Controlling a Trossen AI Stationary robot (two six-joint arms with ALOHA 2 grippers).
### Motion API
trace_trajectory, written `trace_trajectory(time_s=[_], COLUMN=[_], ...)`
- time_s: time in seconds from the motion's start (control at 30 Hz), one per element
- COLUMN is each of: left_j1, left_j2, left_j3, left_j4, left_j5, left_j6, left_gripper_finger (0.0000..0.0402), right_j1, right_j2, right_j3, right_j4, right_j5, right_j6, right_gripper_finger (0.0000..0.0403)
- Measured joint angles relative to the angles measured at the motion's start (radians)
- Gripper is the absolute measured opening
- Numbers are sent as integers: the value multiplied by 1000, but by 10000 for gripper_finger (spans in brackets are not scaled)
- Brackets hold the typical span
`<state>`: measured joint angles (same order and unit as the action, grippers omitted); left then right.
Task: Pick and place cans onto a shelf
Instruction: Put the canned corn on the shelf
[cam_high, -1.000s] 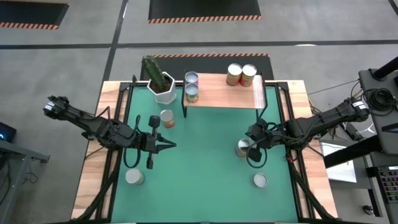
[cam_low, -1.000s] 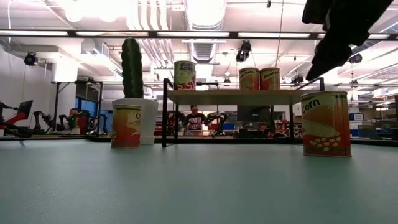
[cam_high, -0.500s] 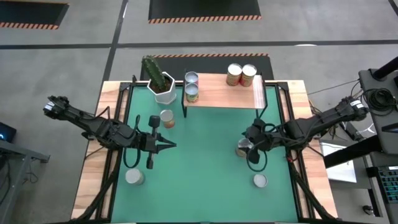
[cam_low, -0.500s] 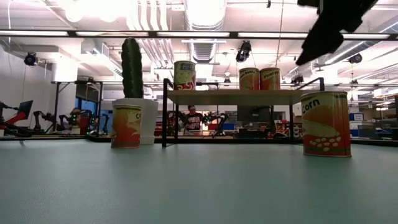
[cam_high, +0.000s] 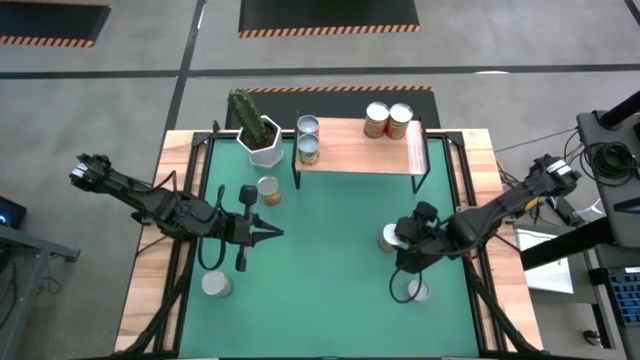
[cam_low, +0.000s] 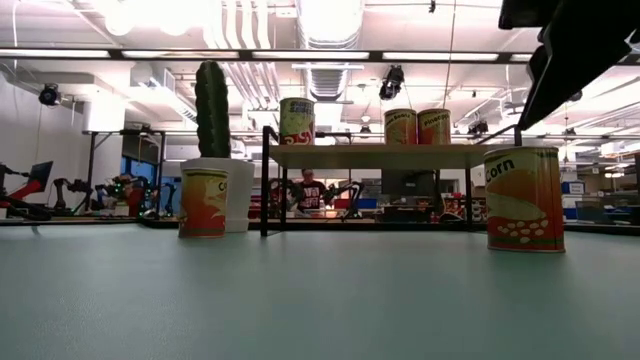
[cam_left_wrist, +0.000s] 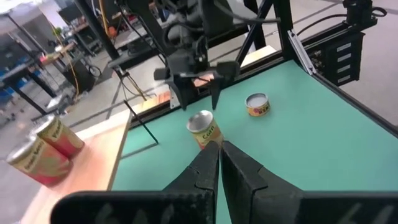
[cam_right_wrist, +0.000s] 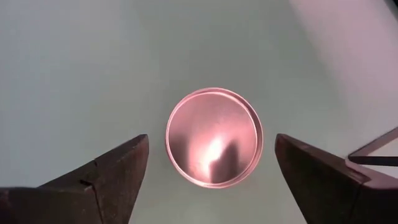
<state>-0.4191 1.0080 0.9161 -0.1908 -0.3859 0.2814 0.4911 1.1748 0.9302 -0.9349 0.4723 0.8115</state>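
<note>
Right claw (cam_right_wrist: 205, 165) hangs straight over a can (cam_right_wrist: 213, 137) standing on the green tabletop (cam_high: 320, 280), fingers spread wide either side, likely to drop around it. Left claw (cam_high: 274, 234) sits pinched together, idle. 4 cans already on the shelf (cam_high: 350, 155).

right gripper (cam_high: 402, 235) hovers open above a can (cam_high: 418, 291) on the table's right side.
</note>
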Motion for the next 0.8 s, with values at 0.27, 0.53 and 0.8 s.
trace_trajectory(time_s=[0.27, 0.53, 0.8], left_j1=[0, 0, 0], left_j2=[0, 0, 0], left_j3=[2, 2, 2], left_j4=[19, 14, 6], left_j5=[-1, -1, -1], left_j6=[20, 20, 20], left_gripper_finger=[0, 0, 0], right_j1=[0, 0, 0], right_j2=[24, 25, 24], right_j3=[-4, -33, -96], right_j4=[5, 78, 139], right_j5=[5, 37, 61], right_j6=[3, -39, -49], right_gripper_finger=[363, 364, 364])
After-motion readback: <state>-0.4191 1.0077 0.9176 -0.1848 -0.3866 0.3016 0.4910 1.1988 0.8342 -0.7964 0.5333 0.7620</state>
